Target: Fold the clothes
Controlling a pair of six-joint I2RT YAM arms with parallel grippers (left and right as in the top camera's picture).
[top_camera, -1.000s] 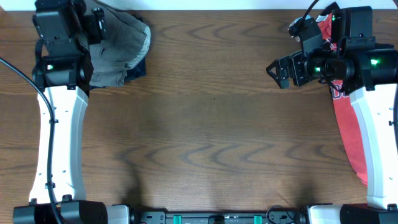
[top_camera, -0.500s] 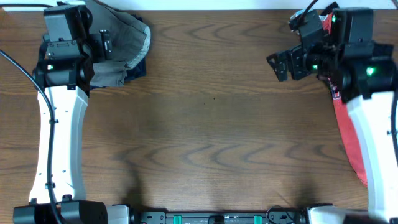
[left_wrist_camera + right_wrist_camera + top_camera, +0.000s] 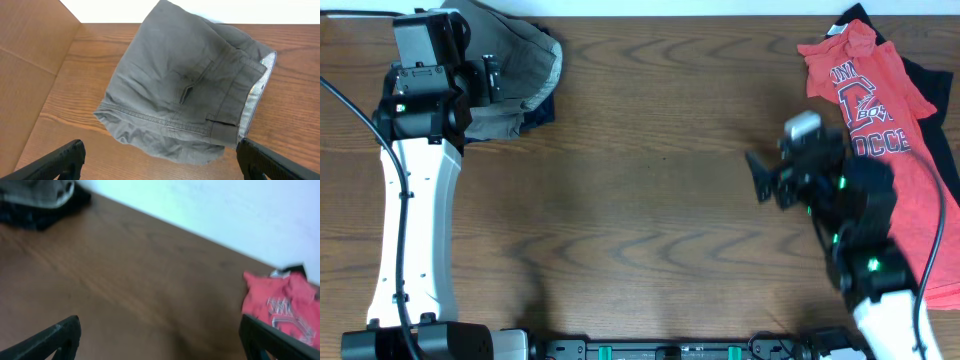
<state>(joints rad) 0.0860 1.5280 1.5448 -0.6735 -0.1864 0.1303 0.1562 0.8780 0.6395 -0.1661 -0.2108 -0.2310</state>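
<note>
The grey-khaki shorts (image 3: 520, 75) lie folded at the table's far left corner, on top of dark navy shorts (image 3: 542, 108). The left wrist view shows the grey shorts (image 3: 185, 85) with the pale waistband at the right. My left gripper (image 3: 485, 75) hangs open above them, its fingers (image 3: 160, 162) wide apart and empty. The red T-shirt with white lettering (image 3: 880, 130) lies spread at the right over a black garment (image 3: 932, 100). It also shows in the right wrist view (image 3: 280, 307). My right gripper (image 3: 760, 180) is open and empty over bare wood left of the T-shirt.
The wooden table (image 3: 650, 220) spans the overhead view. A brown cardboard surface (image 3: 25, 75) stands left of the grey shorts. A white wall (image 3: 225, 210) runs behind the table's far edge.
My right arm has swung back from the far right corner toward the table's front, uncovering the red T-shirt. The left gripper has shifted slightly toward the front above the grey shorts.
</note>
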